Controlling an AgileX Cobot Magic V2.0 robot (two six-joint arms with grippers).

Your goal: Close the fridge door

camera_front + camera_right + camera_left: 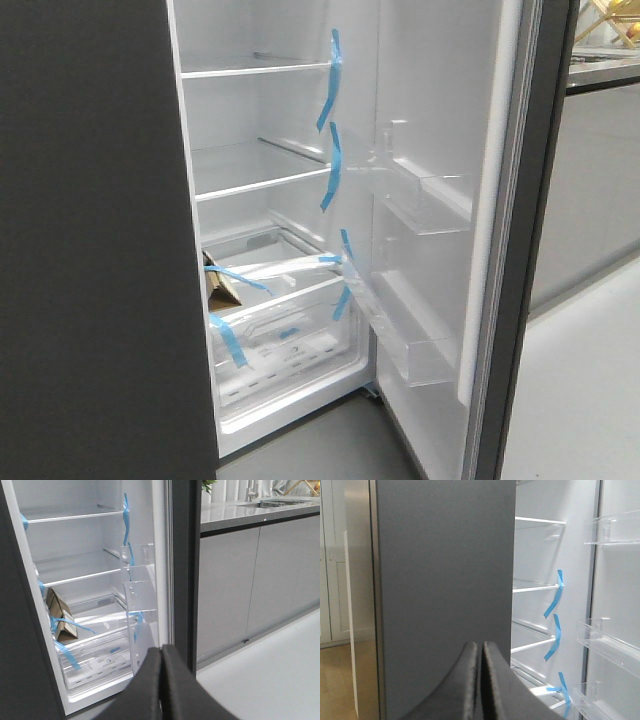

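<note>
The tall dark-grey, white-lined fridge door (181, 565) is standing open just beyond the pinched-shut, empty right claw (161, 680); approaching comes first, then pushing its outer face.

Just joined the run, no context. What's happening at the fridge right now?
Nothing is being handled yet. The tall fridge door, dark grey outside with a white inner lining and clear plastic shelf bins, stands wide open. Blue tape strips hang on the shelves inside. Both the left gripper and right gripper are shut and empty, neither touching the door, so closing hasn't started.
</note>
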